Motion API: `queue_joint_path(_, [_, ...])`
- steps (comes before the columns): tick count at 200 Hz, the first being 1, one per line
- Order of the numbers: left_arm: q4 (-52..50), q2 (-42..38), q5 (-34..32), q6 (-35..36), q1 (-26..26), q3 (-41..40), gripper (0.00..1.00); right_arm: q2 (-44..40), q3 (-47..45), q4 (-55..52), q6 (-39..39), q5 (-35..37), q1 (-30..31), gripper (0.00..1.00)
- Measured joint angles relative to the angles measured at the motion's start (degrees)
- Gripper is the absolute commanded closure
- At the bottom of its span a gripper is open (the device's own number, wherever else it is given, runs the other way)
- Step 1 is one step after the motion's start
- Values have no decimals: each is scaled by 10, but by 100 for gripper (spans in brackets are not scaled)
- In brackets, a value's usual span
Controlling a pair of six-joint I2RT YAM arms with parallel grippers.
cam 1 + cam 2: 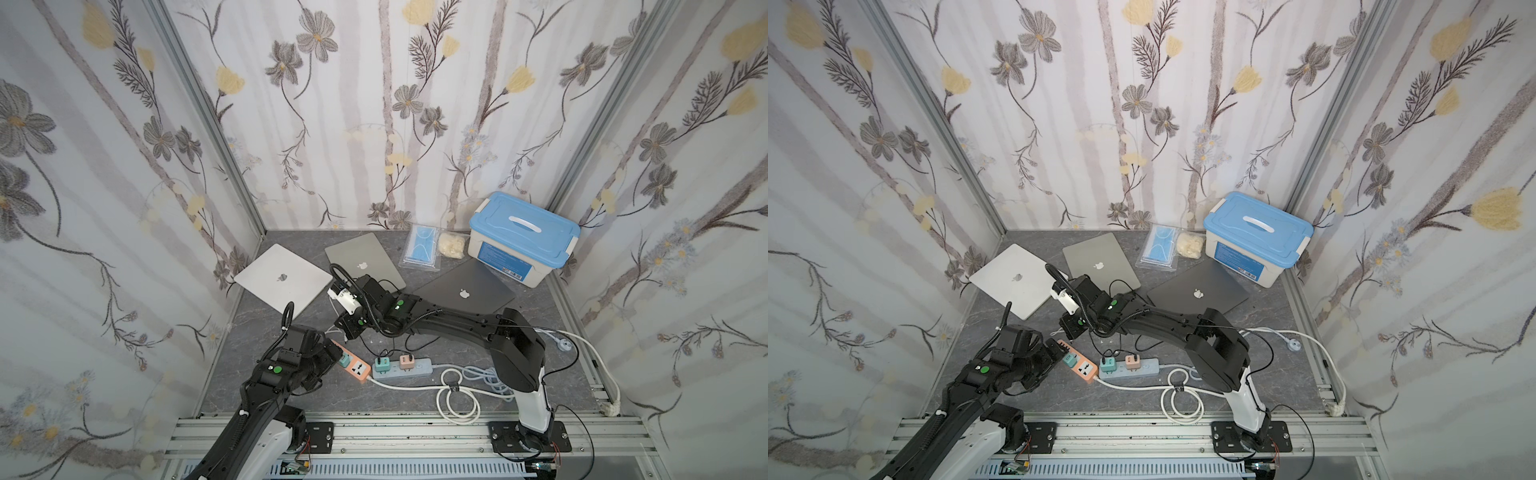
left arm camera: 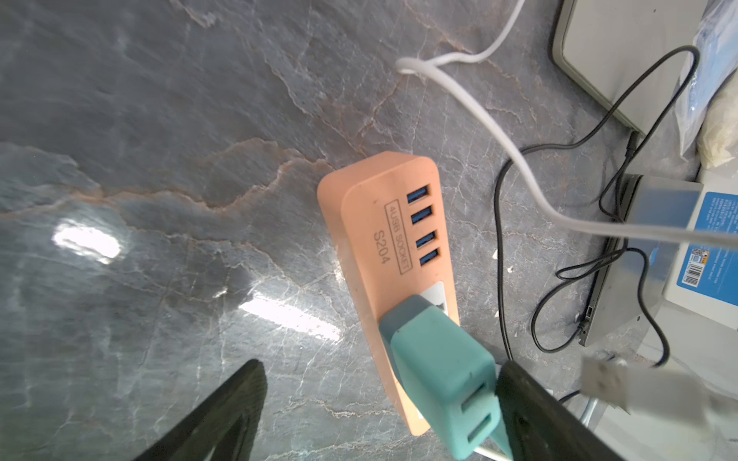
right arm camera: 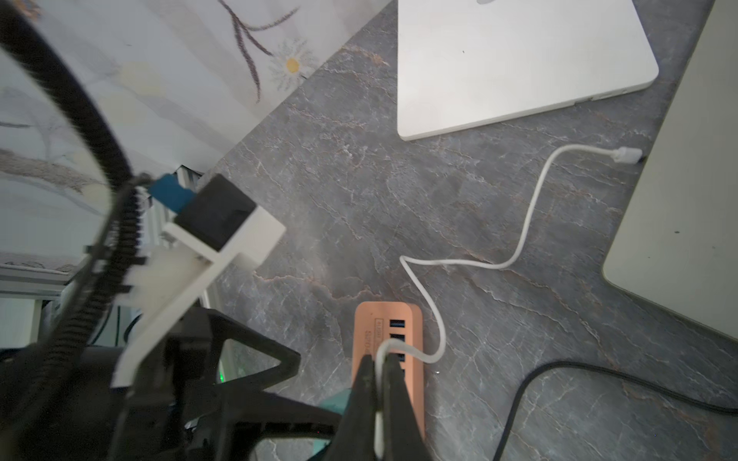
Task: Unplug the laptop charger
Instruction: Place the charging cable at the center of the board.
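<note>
Cable [image 3: 447, 262] pinched in right gripper [image 3: 379, 375] above strip [image 3: 365, 319] near desk's front edge; left gripper [image 2: 381, 371] wide, straddling teal charger [image 2: 439, 371].

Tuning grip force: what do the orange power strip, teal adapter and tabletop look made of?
Orange power strip: matte moulded plastic, printed lettering, rounded edges.
Teal adapter: similar matte plastic, no glare.
Tabletop: glossy grey stone or stone-look laminate, cannot tell which; veining, bright reflections.
</note>
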Motion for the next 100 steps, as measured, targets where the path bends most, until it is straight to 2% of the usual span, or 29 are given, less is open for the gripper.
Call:
queue_joint_path(66, [34, 1, -2, 28, 1, 32, 4, 117, 103, -59, -21, -4, -16, 100])
queue_joint_path(100, [39, 19, -2, 51, 9, 48, 4, 139, 116, -67, -23, -4, -25, 98])
